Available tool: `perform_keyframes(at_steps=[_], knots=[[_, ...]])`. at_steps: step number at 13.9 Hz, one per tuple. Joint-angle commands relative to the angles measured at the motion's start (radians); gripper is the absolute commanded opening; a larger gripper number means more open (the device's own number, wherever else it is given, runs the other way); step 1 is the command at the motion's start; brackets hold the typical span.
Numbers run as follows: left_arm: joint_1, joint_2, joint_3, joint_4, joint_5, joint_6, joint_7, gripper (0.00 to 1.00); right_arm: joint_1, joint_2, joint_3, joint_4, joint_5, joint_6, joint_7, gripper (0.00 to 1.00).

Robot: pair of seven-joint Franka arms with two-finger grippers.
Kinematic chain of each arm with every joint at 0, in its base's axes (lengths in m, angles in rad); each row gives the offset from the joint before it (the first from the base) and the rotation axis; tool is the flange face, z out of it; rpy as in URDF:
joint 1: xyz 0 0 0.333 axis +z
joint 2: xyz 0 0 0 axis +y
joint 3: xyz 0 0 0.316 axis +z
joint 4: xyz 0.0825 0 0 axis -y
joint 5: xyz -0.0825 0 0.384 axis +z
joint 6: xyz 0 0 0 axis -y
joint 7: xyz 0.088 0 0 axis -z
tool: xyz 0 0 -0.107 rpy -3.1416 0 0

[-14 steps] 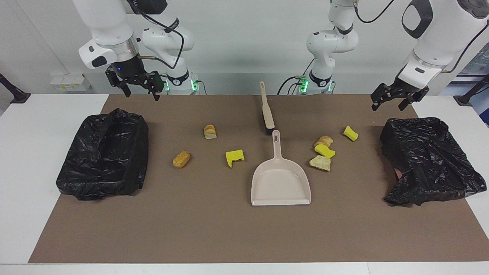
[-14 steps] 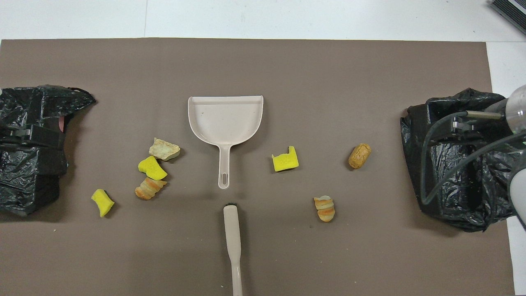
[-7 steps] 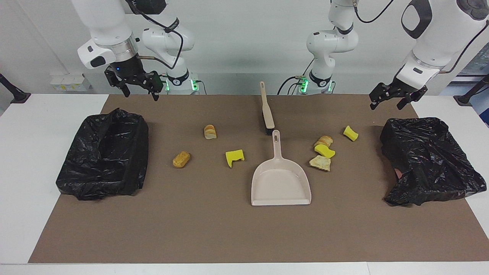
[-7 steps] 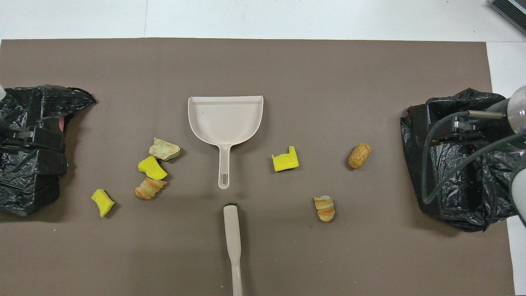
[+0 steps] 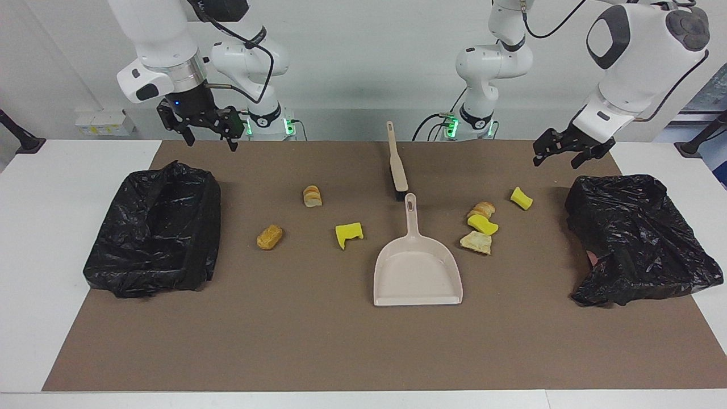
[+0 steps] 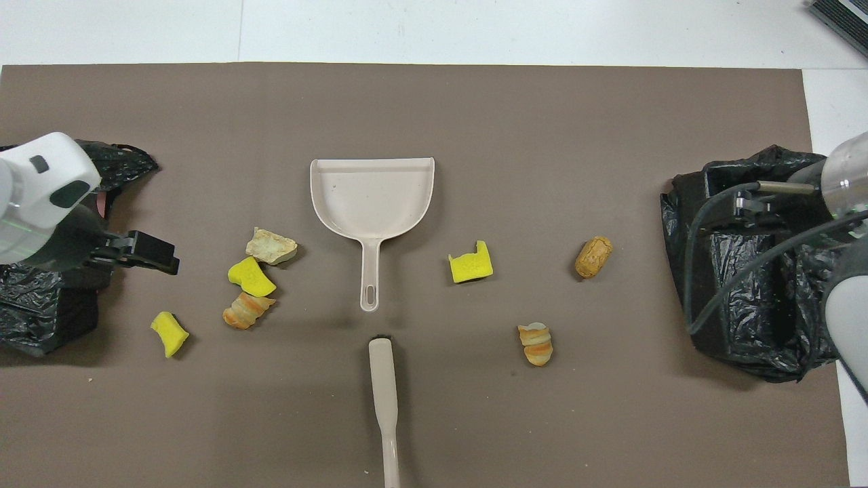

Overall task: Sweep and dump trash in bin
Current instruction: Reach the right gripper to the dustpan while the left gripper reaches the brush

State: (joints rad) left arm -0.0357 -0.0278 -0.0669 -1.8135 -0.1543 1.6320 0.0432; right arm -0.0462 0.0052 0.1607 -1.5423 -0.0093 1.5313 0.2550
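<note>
Beige brush (image 6: pixel 384 400) lies at the overhead view's bottom centre, the beige dustpan (image 6: pixel 372 200) just above it. Seven trash scraps (image 6: pixel 251 276) are scattered across the brown mat (image 6: pixel 475 115) at mid-frame: four cluster centre-left, three sit centre-right. Black bin bags (image 5: pixel 156 227) sit at both side edges. In the facing view's upper left the right gripper (image 5: pixel 209 136) hangs spread and empty; at upper right the left gripper (image 5: pixel 558 156) is spread too, over the mat.

A white table (image 5: pixel 34 227) under a brown mat (image 5: pixel 341 341) stands before a plain white wall (image 5: pixel 352 57).
</note>
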Motion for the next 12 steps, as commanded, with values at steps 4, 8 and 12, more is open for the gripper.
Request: perform_keyframes(at_steps=[4, 8, 12], knots=[[-0.179, -0.149, 0.013, -0.309, -0.037, 0.207, -0.058, 1.0, 0.135, 0.078, 0.005, -0.012, 0.014, 0.13, 0.134, 1.0], [-0.34, -0.187, 0.013, -0.423, -0.037, 0.279, -0.216, 1.0, 0.247, 0.174, 0.005, -0.006, 0.003, 0.226, 0.213, 1.0], [-0.521, -0.222, 0.013, -0.579, -0.037, 0.466, -0.412, 1.0, 0.359, 0.312, 0.005, 0.051, -0.004, 0.285, 0.346, 1.0]])
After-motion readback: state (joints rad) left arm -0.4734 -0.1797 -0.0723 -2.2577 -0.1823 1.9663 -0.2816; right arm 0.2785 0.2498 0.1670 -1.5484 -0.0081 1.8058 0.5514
